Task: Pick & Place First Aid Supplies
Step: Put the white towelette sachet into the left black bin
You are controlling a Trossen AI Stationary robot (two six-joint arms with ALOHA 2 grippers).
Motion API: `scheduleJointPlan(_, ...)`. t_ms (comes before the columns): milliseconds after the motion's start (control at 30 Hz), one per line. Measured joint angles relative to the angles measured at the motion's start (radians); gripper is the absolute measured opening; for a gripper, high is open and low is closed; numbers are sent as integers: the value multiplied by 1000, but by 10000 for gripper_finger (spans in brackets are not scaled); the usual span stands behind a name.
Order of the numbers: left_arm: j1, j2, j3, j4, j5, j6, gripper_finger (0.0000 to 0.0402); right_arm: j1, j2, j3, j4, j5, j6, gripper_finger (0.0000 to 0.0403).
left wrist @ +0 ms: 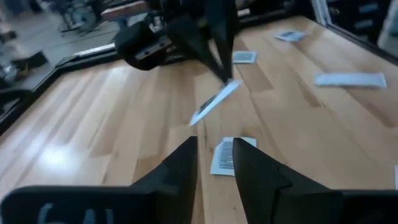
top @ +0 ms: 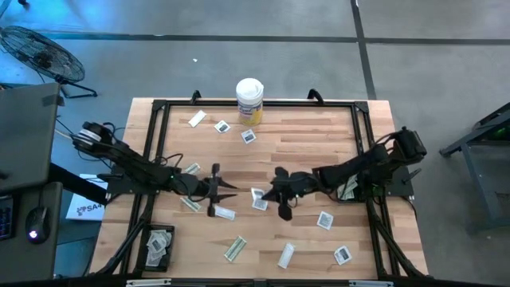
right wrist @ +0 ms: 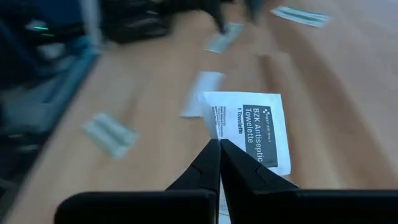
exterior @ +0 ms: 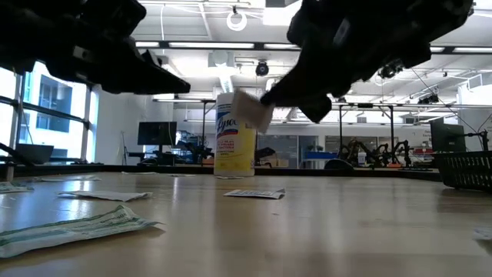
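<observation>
The right gripper (right wrist: 219, 144) pinches a towelette packet (right wrist: 249, 127) between closed fingertips, clear of the table. The left gripper (left wrist: 214, 155) stands narrowly open over a sachet (left wrist: 227, 155). The left bin (top: 157, 245) holds several packets.

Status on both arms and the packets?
Right hand shut on a towelette packet, lifted off the table. Left hand open above another packet. Nothing in the way.
</observation>
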Motion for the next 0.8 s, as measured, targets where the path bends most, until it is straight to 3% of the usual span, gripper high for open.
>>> scheduleJointPlan(167,0,89,67,-1,93,118,153,17,0,0,58,-66,2,1)
scheduleJointPlan(367,0,206,184,5,46,199,198,17,-1,0,75,-126,2,1)
scheduleJointPlan(800,0,264,275,-10,100,189,192,17,-2,1,101,-137,-34,1)
